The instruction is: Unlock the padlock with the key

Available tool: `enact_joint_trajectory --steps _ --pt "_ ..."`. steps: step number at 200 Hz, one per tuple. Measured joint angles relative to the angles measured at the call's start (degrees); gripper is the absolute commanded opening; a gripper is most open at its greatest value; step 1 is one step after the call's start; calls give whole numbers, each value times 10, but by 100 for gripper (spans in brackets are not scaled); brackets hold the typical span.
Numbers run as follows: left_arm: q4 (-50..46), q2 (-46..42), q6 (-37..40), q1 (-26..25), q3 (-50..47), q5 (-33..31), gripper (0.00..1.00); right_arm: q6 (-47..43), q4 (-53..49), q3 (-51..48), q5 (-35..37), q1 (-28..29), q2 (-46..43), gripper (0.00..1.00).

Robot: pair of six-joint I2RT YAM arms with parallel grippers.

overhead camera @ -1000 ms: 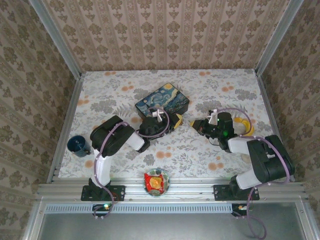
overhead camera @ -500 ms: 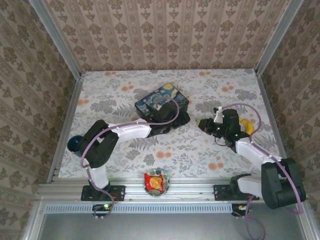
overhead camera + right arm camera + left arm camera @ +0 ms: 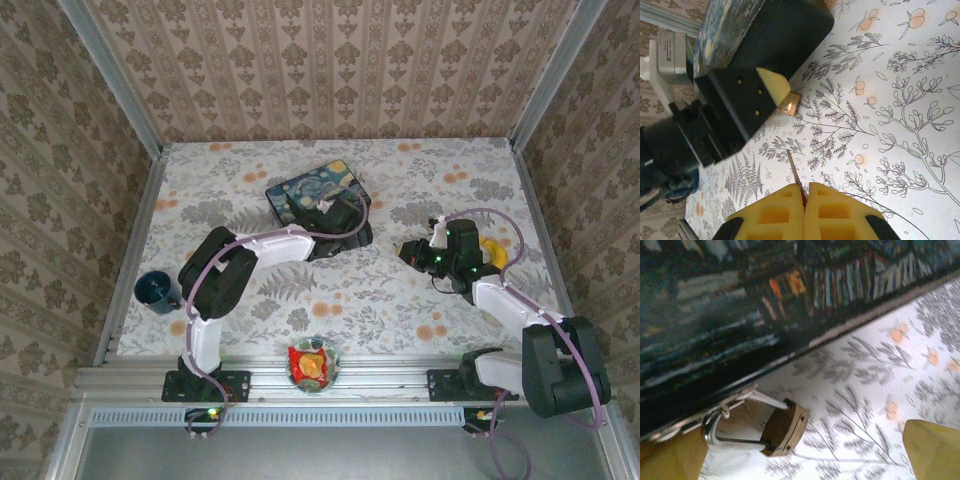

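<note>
- Two jaws pressed together: right gripper [image 3: 805, 192] pinches the key [image 3: 793, 167], blade pointing ahead.
- Ahead of it, the padlock [image 3: 782, 427] lies between the left gripper's [image 3: 802, 452] wide-spread fingers, against the Starry Night tin [image 3: 740, 315].
- Risk: closing off-centre could twist it, turning the keyhole away.

On the tin's side, padlock [image 3: 784, 427] hooked to the clasp

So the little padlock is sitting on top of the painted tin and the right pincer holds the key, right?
Not quite. The padlock hangs from the clasp on the side of the painted tin, not on top of it; the left wrist view shows that. The right pincer does hold the key.
</note>
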Motion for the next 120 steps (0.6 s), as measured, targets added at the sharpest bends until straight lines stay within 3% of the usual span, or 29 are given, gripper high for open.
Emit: enact_joint_trajectory --steps 31,67,120 --pt "-44 23 29 13 50 -26 100 0 1 0 0 0 7 0" --pt "-124 61 17 -8 124 -85 97 0 1 0 -1 0 23 0" --pt "-205 72 -17 -19 131 -168 91 -4 1 0 -3 0 25 0"
